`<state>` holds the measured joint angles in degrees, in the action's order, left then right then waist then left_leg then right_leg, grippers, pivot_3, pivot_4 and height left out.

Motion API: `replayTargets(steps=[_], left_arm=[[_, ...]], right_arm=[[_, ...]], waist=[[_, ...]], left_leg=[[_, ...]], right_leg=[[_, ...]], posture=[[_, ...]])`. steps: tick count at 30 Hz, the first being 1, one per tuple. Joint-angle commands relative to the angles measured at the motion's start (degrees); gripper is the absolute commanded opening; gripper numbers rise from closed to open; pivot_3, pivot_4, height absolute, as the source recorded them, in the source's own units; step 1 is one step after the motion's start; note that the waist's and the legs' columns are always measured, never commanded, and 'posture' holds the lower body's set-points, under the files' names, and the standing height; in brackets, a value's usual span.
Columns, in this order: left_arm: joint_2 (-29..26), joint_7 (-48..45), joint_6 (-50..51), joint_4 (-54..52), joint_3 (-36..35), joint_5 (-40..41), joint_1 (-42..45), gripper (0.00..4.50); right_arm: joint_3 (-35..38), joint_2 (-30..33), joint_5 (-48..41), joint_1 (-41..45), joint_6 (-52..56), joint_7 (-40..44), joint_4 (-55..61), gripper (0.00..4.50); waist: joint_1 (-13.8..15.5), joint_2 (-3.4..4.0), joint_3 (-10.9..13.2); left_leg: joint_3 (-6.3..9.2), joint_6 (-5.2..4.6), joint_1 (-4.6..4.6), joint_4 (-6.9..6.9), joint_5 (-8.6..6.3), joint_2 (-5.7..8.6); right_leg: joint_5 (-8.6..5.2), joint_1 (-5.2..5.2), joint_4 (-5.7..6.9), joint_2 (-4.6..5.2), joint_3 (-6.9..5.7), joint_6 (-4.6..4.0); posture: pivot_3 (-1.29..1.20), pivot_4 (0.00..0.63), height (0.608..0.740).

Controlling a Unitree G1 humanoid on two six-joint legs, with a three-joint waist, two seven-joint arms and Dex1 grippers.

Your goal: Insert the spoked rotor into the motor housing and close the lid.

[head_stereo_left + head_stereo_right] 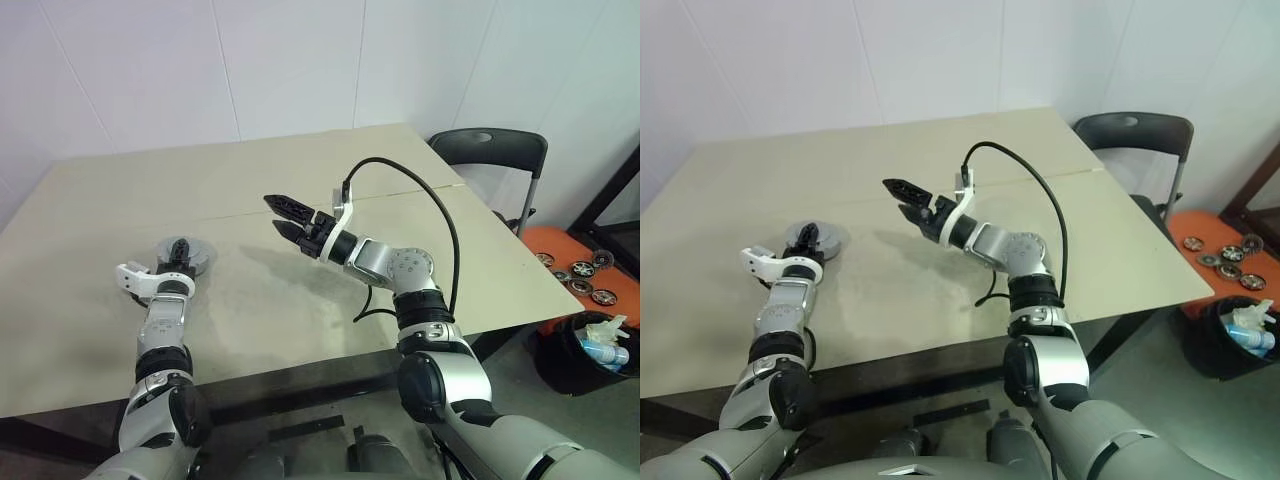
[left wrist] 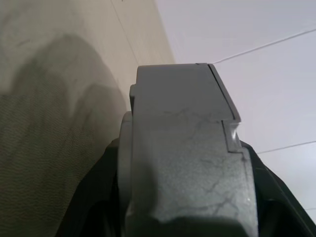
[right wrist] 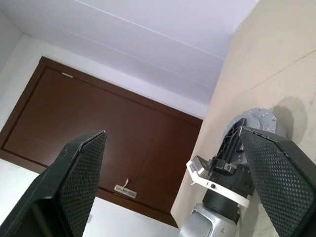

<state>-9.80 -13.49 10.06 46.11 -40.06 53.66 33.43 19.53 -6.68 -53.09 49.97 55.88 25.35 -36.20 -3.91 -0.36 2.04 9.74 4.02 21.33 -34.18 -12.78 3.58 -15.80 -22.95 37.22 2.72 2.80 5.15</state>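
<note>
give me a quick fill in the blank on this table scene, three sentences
1. The right gripper hangs above the table with its fingers ____.
2. The left gripper is at a round grey metal part lying on the ____.
3. The chair beside the table is ____ in colour.

Missing words: open; table; black

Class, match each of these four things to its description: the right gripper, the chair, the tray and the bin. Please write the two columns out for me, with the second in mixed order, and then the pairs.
Things:
1. right gripper
2. chair
3. tray
4. bin

Descriptions:
A. black, standing on the floor with rubbish in it
B. open, raised above the table
C. orange, carrying small round parts
D. dark, standing behind the table's far right corner

Pairs: 1-B, 2-D, 3-C, 4-A
</note>
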Motion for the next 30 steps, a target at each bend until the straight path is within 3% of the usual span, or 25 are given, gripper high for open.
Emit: replayTargets(steps=[1,6,11,17,30], left_arm=[[-0.07,-0.09,-1.61,0.19,-0.56,-1.02,1.11,2.89],[-0.32,1.44,-3.16,1.83,-1.98,-1.34,1.20,4.46],[-1.56,5.47,-6.34,6.62,-3.83,-2.11,1.63,4.46],[-2.76,12.08,-12.06,9.64,-4.34,-4.66,1.84,4.46],[-5.26,27.53,-25.84,12.27,-3.22,-13.77,-0.15,4.46]], right_arm=[[-0.33,-1.93,-0.38,0.14,-0.41,0.92,2.04,4.50],[-0.53,-1.76,0.00,0.39,-0.63,1.19,1.58,4.50],[-0.93,-1.52,0.90,0.21,-1.01,1.86,0.87,4.50],[-1.21,-1.46,1.37,0.04,-1.35,2.22,0.58,4.50],[-1.85,-1.22,3.22,-0.60,-1.52,3.41,0.43,4.50]], waist=[[-0.01,0.00,0.00],[0.05,0.05,-0.03],[-0.25,0.09,-0.05],[-0.71,0.26,-0.17],[-6.04,0.37,-0.25]], left_leg=[[0.00,0.00,0.00,0.00,0.00,0.00],[0.01,0.00,-0.13,0.00,0.00,-0.01],[-0.09,0.00,-0.91,0.05,-0.01,-0.09],[-0.15,0.00,-1.04,0.05,-0.01,-0.22],[-0.28,-0.36,-1.89,0.47,-0.32,-0.48]], right_leg=[[0.00,0.00,0.00,0.00,0.00,0.00],[0.00,0.10,0.06,0.00,0.00,0.00],[-0.10,0.72,0.08,-0.12,0.00,0.13],[-0.07,0.75,0.12,-0.21,0.02,0.10],[0.04,0.80,0.23,-0.23,0.12,-0.02]], posture=[[0.00,0.000,0.740],[0.00,0.000,0.740],[0.00,0.000,0.740],[0.00,0.000,0.740],[0.00,0.000,0.740]])
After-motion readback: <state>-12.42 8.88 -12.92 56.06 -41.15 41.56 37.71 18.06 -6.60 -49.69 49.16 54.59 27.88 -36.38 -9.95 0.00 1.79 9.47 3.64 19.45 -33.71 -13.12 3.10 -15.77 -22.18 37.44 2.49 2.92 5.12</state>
